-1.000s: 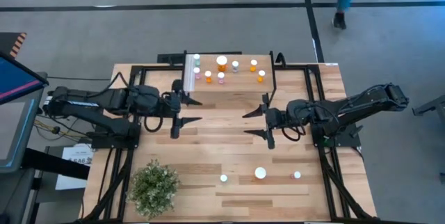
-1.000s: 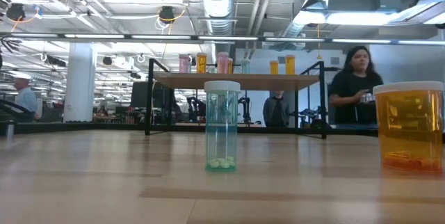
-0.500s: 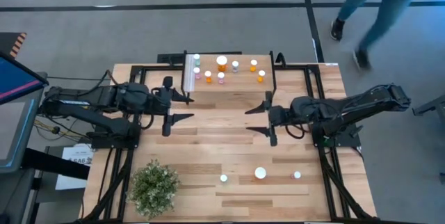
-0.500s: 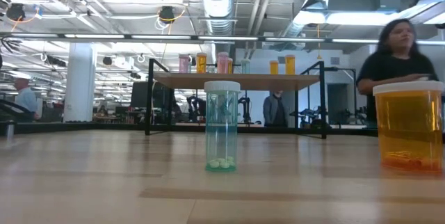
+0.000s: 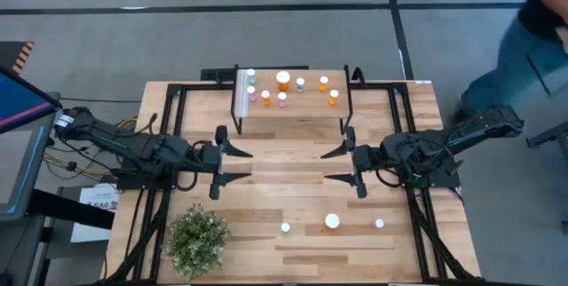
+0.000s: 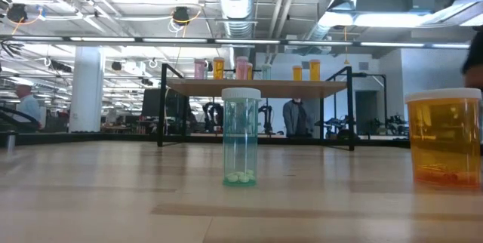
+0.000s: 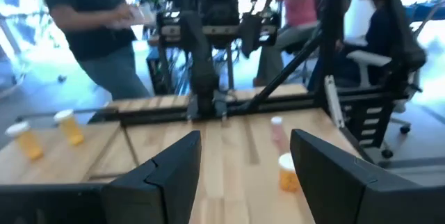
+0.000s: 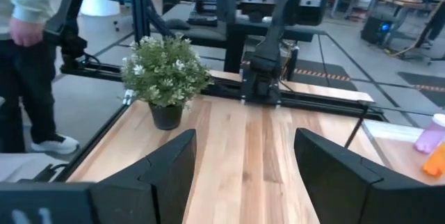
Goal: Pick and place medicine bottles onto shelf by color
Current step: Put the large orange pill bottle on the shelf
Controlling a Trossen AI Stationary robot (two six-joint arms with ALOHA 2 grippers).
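Bottles [image 5: 282, 80] stand on the shelf [image 5: 293, 110]; three more [image 5: 332, 221] wait on the table's near edge. I see my left gripper [image 5: 232, 164] and right gripper [image 5: 341, 165] mid-table, both spread wide, holding nothing.

Shelf [image 5: 293, 108] stands at the table's [image 5: 266, 206] far edge; three bottles [image 5: 332, 221] line its near edge, right of plant [image 5: 196, 239].

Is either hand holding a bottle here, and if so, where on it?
Nothing is held. The left hand and right hand both hang open and empty above the table's middle, between the shelf and the three loose bottles.
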